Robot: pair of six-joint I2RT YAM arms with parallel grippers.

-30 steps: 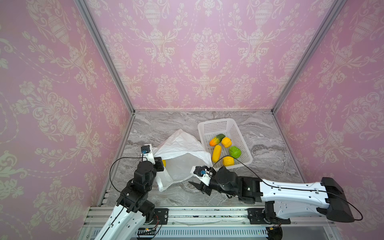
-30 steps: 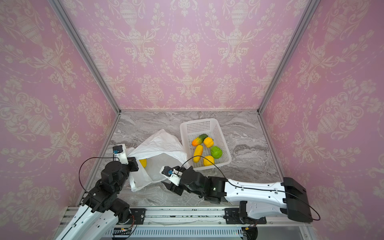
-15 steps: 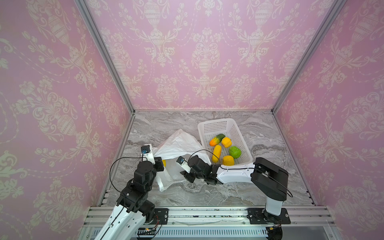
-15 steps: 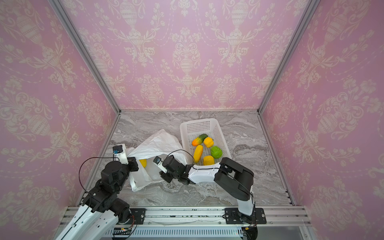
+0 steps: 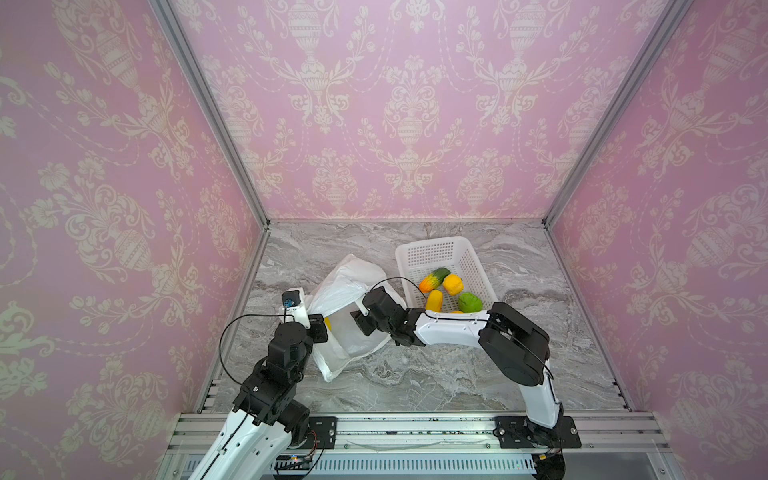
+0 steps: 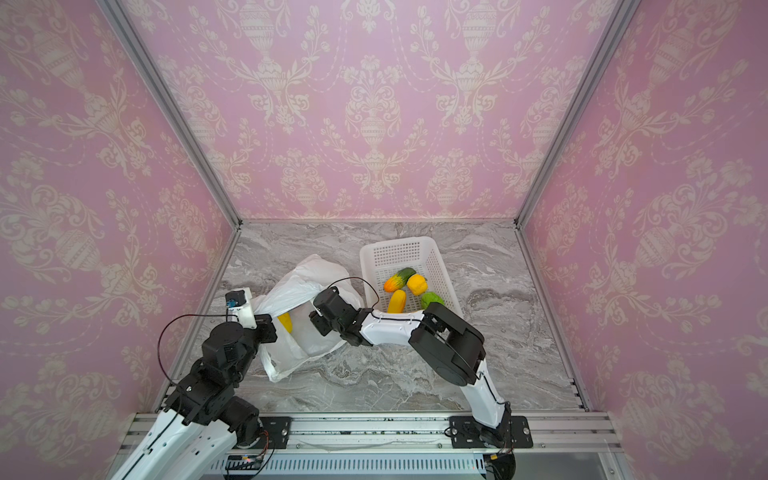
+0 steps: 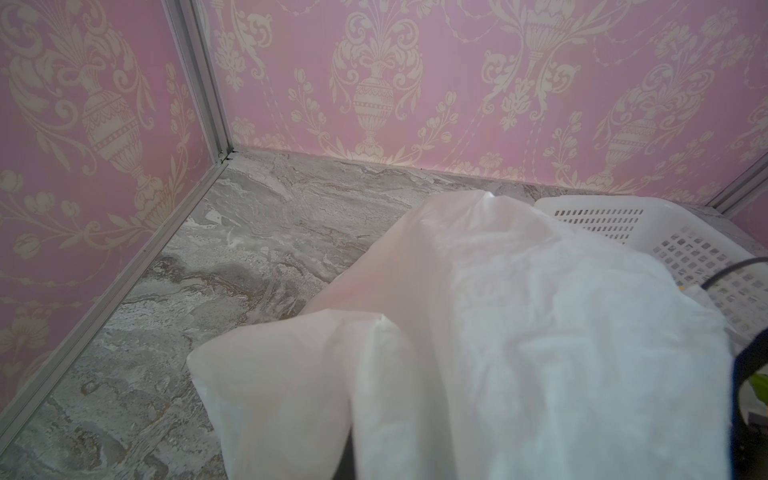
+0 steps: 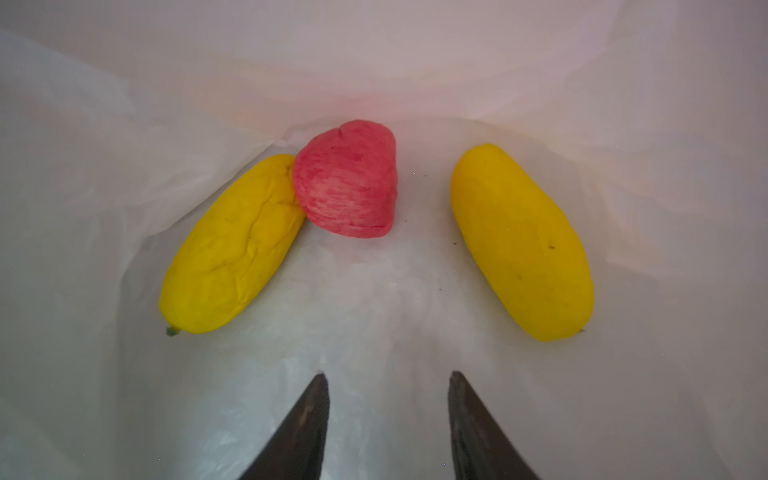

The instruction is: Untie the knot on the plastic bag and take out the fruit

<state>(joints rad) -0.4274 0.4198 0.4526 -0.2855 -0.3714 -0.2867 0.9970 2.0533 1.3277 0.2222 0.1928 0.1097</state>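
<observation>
Bag (image 5: 353, 282) laid on table (image 5: 415, 374), just left of basket (image 5: 432, 249), mouth open. Left gripper (image 5: 319, 329) clenched on bag's left edge. Right gripper (image 8: 387, 375) inserted in bag, jaws parted, nothing grasped. Seen inside bag: yellow piece (image 8: 232, 245) touched by pink-red piece (image 8: 347, 183); second yellow piece (image 8: 521, 245) apart. Other fruit (image 5: 453, 284) seen in basket.

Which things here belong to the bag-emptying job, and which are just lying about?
Job: plastic bag; left gripper, shut on its edge; right gripper, open inside it; two yellow fruit and a pink-red fruit in the bag; other fruit, already out.
Merely around: white basket holding those; marble tabletop.
</observation>
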